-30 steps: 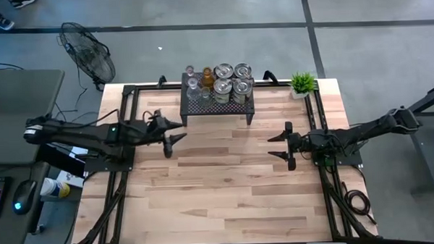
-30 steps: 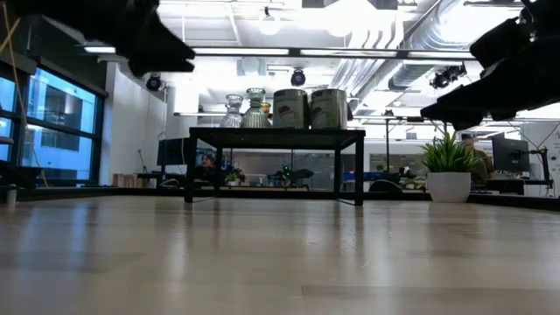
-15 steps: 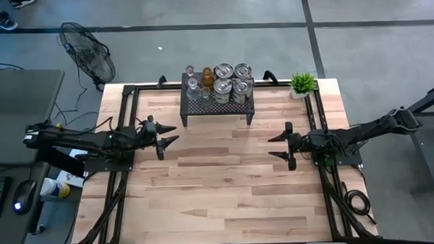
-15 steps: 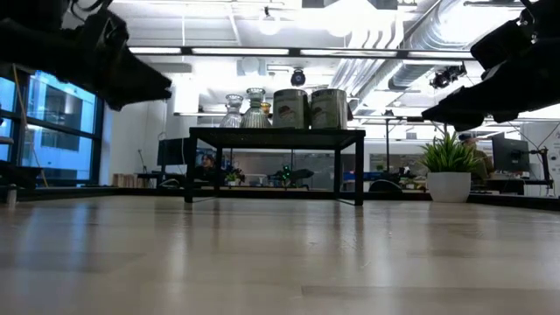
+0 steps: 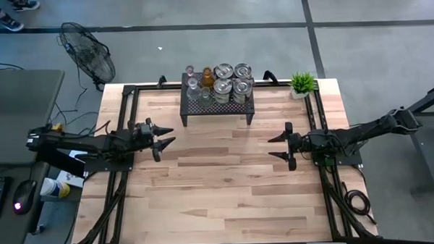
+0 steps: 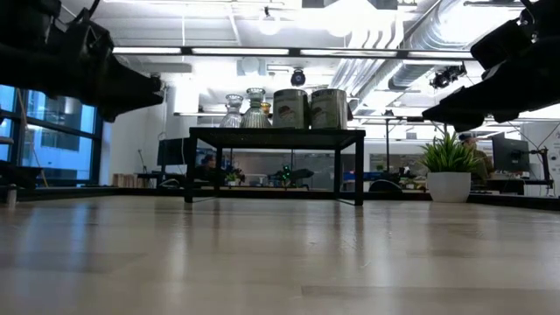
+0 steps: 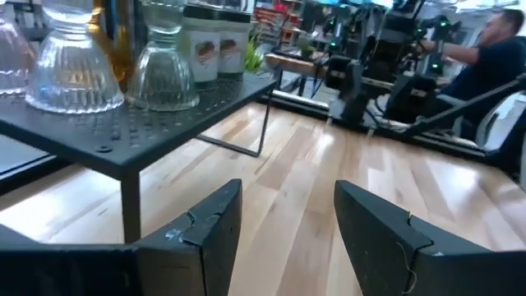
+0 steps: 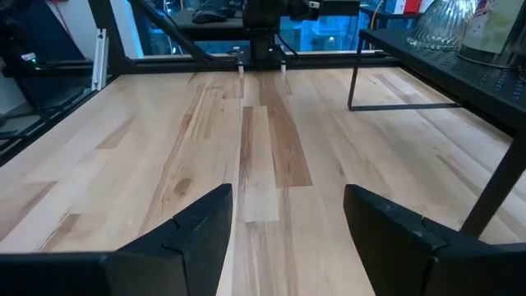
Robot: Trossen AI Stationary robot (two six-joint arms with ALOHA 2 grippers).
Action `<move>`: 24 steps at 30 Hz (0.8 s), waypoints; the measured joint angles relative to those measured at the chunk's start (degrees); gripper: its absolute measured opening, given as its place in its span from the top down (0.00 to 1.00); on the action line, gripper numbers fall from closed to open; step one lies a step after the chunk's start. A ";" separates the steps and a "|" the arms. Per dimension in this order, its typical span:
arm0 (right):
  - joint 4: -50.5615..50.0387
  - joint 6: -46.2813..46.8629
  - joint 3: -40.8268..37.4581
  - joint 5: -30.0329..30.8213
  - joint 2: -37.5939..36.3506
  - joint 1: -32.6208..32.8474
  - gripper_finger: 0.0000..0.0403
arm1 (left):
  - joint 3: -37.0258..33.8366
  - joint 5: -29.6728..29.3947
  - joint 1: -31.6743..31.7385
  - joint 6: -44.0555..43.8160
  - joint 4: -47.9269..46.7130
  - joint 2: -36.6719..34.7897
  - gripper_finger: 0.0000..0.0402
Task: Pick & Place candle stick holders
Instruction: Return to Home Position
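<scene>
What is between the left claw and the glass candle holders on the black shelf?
Nothing visible. Only bare light wooden table lies between the open left gripper and the black mesh metal shelf holding the glass candle holders and silver-lidded cans.

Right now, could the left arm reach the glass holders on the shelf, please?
Probably yes: the left gripper is open and empty, just off the shelf's left end, where the glass holders stand nearest it, with only bare table between.
</scene>
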 joint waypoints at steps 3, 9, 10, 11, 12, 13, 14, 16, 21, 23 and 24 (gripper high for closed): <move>0.07 0.38 0.00 -0.02 0.00 0.00 0.44 | -0.04 2.39 0.02 1.15 -0.23 -0.48 0.53; 0.07 1.41 0.00 -0.21 0.00 0.00 0.44 | -0.13 3.08 0.00 4.64 -0.22 -0.71 0.53; 0.07 1.50 0.00 -0.21 -0.01 0.00 0.44 | -0.15 3.07 0.00 5.24 0.05 -0.71 0.53; 0.09 1.51 0.00 -0.21 -0.07 0.00 0.44 | -0.15 3.10 0.00 5.93 0.67 -0.74 0.53; 0.09 1.52 0.00 -0.21 -0.26 0.00 0.44 | -0.18 3.32 0.00 6.64 1.35 -0.94 0.53; 0.10 1.62 0.00 -0.21 -0.58 0.00 0.44 | -0.20 4.00 0.02 7.63 2.28 -1.30 0.53; 0.15 1.75 0.00 -0.21 -1.05 -0.01 0.44 | -0.20 4.68 0.00 8.48 3.24 -1.71 0.53; 0.22 1.73 0.00 -0.23 -2.31 0.00 0.44 | -0.21 5.82 0.00 9.70 3.67 -2.95 0.53; -0.44 0.28 0.00 -0.58 -6.12 -0.01 0.44 | -0.26 6.14 0.00 10.56 1.08 -6.94 0.53; -0.42 -0.30 0.00 -0.58 -7.67 -0.02 0.44 | -0.27 6.14 0.00 10.56 -0.58 -8.34 0.53; -0.42 -0.47 0.02 -0.60 -8.44 -0.02 0.44 | -0.28 6.14 0.00 10.56 -1.23 -8.95 0.53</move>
